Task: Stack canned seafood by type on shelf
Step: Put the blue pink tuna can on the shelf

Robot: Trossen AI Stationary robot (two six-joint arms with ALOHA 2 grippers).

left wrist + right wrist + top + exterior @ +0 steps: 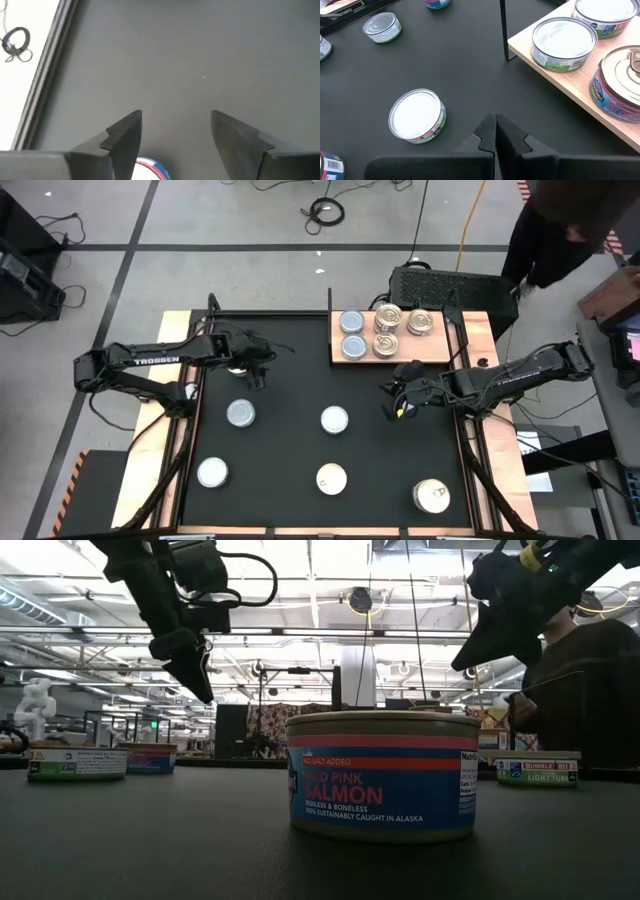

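The shelf (455, 345) is a light wooden board at the back right of the black mat. On it stand two silvery-topped cans (352, 322) and three gold pull-tab cans (388, 315). Several more cans lie scattered on the mat, among them a silvery one (240, 413) and a cream one (331, 478). My left gripper (252, 368) hangs open over the mat's back left, and a can's red and blue edge (150, 167) shows just behind its fingers (125, 135). My right gripper (495, 131) is shut and empty, in front of the shelf (560, 82) and to the right of a white-topped can (416, 115).
A pink salmon can (383, 775) stands closest in the low view. The left gripper (190, 660) and right gripper (480, 645) hang above the mat. A thin black post (329, 305) rises at the shelf's left corner. A person (560, 225) stands beyond the table's back right.
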